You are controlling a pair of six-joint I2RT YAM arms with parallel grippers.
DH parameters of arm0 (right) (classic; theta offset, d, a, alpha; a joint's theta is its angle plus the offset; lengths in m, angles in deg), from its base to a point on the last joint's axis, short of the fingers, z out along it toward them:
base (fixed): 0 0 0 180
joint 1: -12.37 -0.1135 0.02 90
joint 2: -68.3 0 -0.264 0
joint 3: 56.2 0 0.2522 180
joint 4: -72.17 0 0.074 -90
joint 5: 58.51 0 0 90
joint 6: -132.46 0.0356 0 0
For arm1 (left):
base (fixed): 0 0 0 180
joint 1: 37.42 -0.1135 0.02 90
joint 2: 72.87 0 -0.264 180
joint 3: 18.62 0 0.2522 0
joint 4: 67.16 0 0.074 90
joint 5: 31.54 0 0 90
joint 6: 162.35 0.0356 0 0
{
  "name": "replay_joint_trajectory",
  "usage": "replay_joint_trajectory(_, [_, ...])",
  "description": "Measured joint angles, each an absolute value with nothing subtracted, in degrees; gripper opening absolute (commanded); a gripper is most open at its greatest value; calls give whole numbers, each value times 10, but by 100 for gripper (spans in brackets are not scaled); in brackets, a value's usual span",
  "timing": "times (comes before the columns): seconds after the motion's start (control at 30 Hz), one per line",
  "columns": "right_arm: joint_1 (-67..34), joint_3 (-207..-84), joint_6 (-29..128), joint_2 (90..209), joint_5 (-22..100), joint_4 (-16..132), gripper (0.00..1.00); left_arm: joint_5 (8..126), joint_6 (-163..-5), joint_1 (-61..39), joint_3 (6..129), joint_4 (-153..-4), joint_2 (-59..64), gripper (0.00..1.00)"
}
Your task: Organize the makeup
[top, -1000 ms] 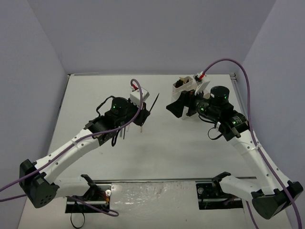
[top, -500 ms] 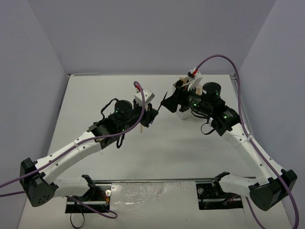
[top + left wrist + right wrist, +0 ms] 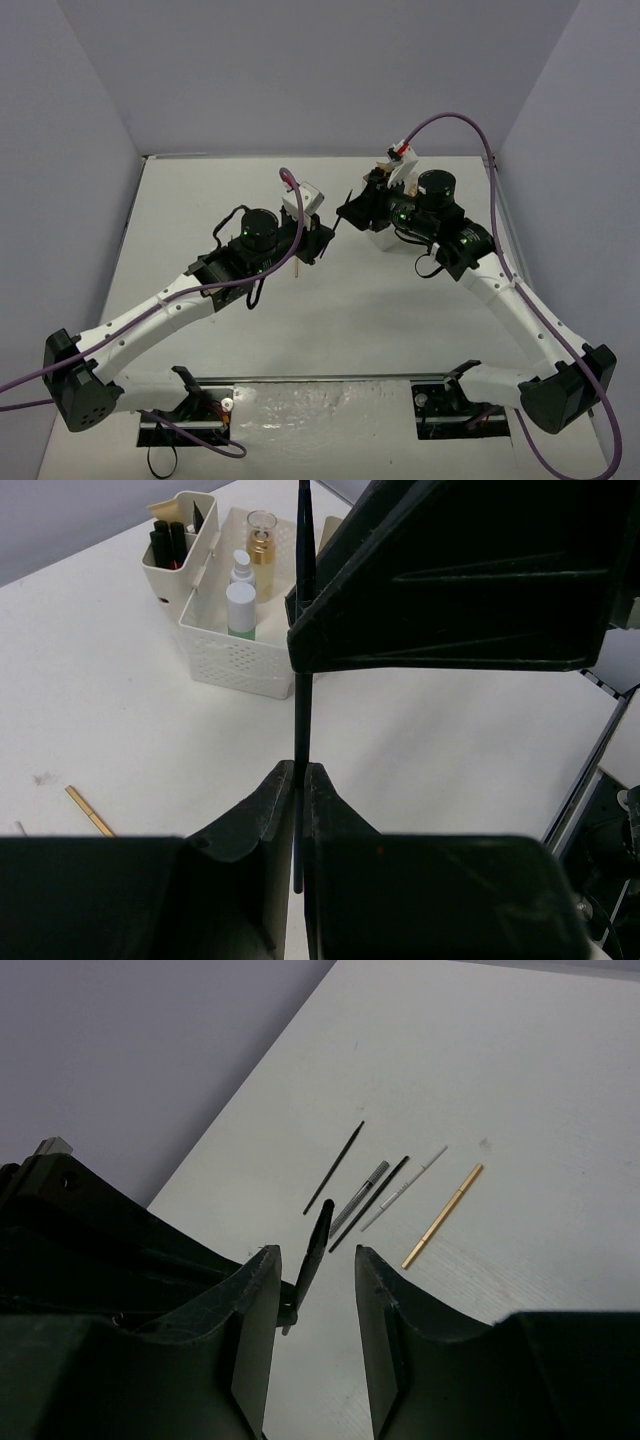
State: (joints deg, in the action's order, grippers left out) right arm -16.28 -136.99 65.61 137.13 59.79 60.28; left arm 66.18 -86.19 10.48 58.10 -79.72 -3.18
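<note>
1. black fingers of the left gripper are pressed together on a thin black pencil, clamping its lower part. the shaft rises straight out from between the fingertips.
2. the pencil's far end reaches the right gripper, whose jaws stand well apart. in the right wrist view that end lies in the gap between the two fingers and touches neither pad.
3. the pencil is slim and black along all that shows, and it is held clear of the white table.
4. ahead of the left gripper's fingertips and to their left, a white plastic box stands on the table. its large compartment holds an amber bottle and a white-and-green bottle, both upright. its small side compartment holds black and red tubes.
5. ahead of the right gripper's fingers, loose sticks lie side by side on the table: a black stick, a ridged grey pencil, a second black stick, a thin white stick and a tan pencil.
</note>
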Motion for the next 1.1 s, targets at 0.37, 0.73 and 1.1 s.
replay_joint_trajectory(0.37, [-168,-1370,663,1385,597,620,0,658,-870,105,581,-797,-23,27])
replay_joint_trajectory(0.73, [-163,-1370,606,1384,471,588,0,585,-891,102,583,-883,-33,97])
replay_joint_trajectory(1.1, [-33,-1376,524,1391,235,566,0,551,-912,-121,602,-1104,-138,97])
